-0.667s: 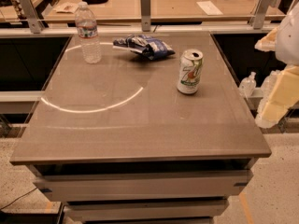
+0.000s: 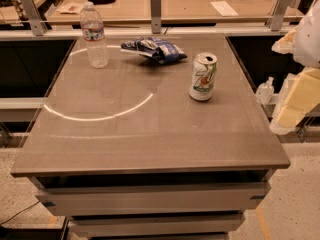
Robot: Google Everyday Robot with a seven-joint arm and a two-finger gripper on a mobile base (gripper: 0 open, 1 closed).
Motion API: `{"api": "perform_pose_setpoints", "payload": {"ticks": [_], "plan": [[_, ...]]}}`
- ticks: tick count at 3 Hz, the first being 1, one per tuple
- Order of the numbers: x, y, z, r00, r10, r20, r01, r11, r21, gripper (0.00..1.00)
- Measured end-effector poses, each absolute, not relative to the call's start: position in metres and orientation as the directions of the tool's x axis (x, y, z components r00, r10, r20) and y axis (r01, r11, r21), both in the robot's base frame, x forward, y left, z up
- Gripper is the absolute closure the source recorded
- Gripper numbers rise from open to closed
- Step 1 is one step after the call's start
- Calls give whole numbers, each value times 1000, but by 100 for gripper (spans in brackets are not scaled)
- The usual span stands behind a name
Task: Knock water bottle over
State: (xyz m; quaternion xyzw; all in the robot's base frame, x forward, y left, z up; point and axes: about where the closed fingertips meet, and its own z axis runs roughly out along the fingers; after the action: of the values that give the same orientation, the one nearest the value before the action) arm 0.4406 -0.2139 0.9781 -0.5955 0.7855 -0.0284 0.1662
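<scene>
Fingers [image 2: 297,101] are sitting apart with nothing clamped between them. My gripper [image 2: 278,86] is hanging off the right side of the table [image 2: 150,139], touching nothing I can see. I'm seeing the bottle [image 2: 94,35] standing upright with its cap on, well apart from the fingers at the far left corner of the table. Can [image 2: 203,76] is standing upright near the fingers, just inside the table's right edge. Bag [image 2: 154,49] is lying flat beyond the can, between can and bottle, touching neither. Small bottle [image 2: 264,90] is standing off the table, just beside the fingers. Desk [image 2: 200,6] is running behind everything, far side from the fingers, papers lying on it.
</scene>
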Motion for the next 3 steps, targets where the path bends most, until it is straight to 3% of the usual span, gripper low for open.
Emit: {"api": "perform_pose_setpoints", "payload": {"ticks": [2, 3], "plan": [[461, -202, 969, -294, -802, -520, -895, 422, -145, 0], [473, -198, 960, -213, -670, -711, -879, 449, -160, 0]]}}
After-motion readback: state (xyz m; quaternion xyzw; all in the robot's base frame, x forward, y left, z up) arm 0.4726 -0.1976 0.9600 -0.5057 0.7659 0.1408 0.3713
